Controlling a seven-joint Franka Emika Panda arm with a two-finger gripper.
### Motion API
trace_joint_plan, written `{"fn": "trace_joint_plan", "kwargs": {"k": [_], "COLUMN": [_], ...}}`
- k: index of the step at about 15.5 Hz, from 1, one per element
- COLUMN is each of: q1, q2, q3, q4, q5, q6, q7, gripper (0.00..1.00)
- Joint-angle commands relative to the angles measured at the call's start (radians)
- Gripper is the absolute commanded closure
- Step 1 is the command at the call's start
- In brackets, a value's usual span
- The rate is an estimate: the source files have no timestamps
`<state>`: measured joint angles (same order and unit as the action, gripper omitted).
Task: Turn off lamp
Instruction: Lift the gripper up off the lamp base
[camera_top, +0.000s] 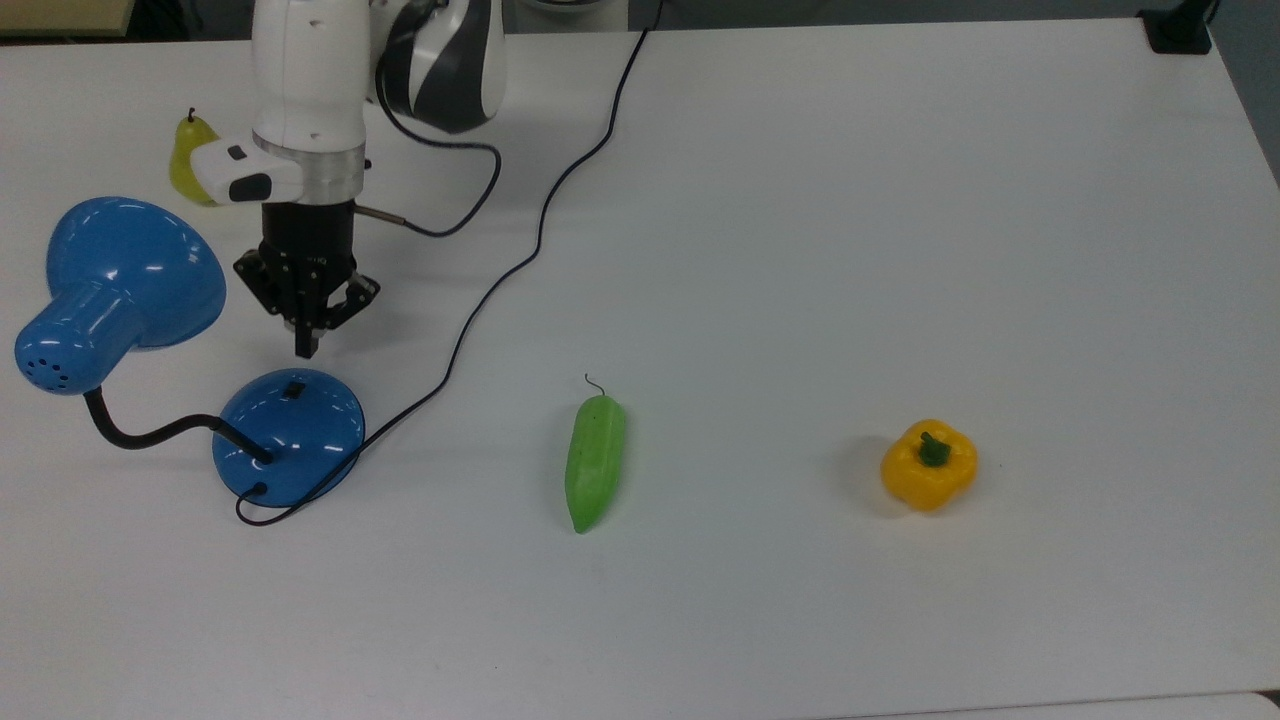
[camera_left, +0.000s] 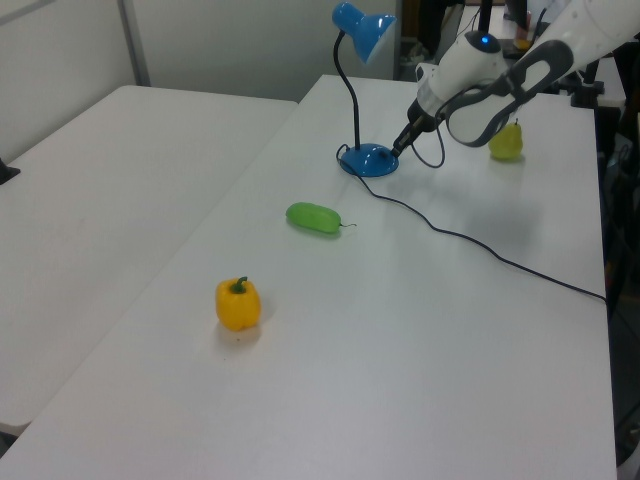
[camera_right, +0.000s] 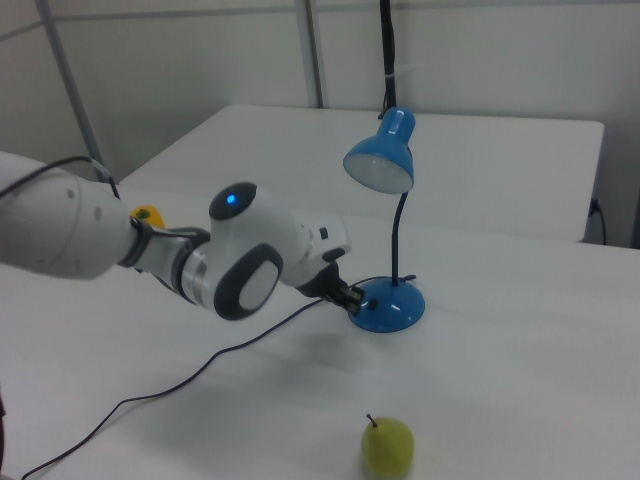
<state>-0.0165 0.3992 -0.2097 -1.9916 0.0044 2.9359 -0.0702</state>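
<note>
The lamp (camera_top: 288, 436) stood on the white table (camera_top: 850, 250) at the top view's left. Its round blue base rested flat, with a small black switch (camera_top: 293, 389) on the dome's upper side. A black gooseneck rose from the base to the blue shade (camera_top: 120, 285), which in the right view faced down and showed no glow. A black cord (camera_top: 500, 285) ran from the base across the table toward the far edge.

The gripper (camera_top: 306, 345) hung above the table just beyond the base in the top view, clear of the switch and not touching the lamp. Its fingers (camera_top: 306, 338) were drawn together into 1 narrow tip, pointing down, with nothing between them. In the left view the gripper (camera_left: 402, 148) sat just to the right of the base.

3 other items lay on the table: a yellow-green pear (camera_top: 190, 155) behind the arm, a green cucumber (camera_top: 594, 463) near the middle, and a yellow bell pepper (camera_top: 929, 465) well apart toward the top view's right.
</note>
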Motion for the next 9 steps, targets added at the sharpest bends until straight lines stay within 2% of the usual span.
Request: {"fn": "trace_joint_plan", "kwargs": {"k": [1, 2, 4, 5, 6, 7, 9], "q1": [0.036, 0.047, 0.067, 0.069, 0.069, 0.07, 0.078], "q2": [-0.18, -0.218, -0.269, -0.299, -0.33, -0.361, -0.407], "q3": [-0.005, -0.005, -0.005, -0.005, -0.005, -0.003, 0.0], "q4": [-0.059, -0.058, -0.058, -0.055, -0.044, -0.038, 0.0], "q5": [-0.011, -0.011, -0.011, -0.011, -0.011, -0.011, -0.007], "q6": [-0.297, -0.42, -0.548, -0.607, -0.671, -0.74, -0.878], "q7": [-0.04, -0.055, -0.054, -0.053, -0.046, -0.045, -0.039], "gripper": [0.89, 0.73, 0.47, 0.31, 0.1, 0.0, 0.0]}}
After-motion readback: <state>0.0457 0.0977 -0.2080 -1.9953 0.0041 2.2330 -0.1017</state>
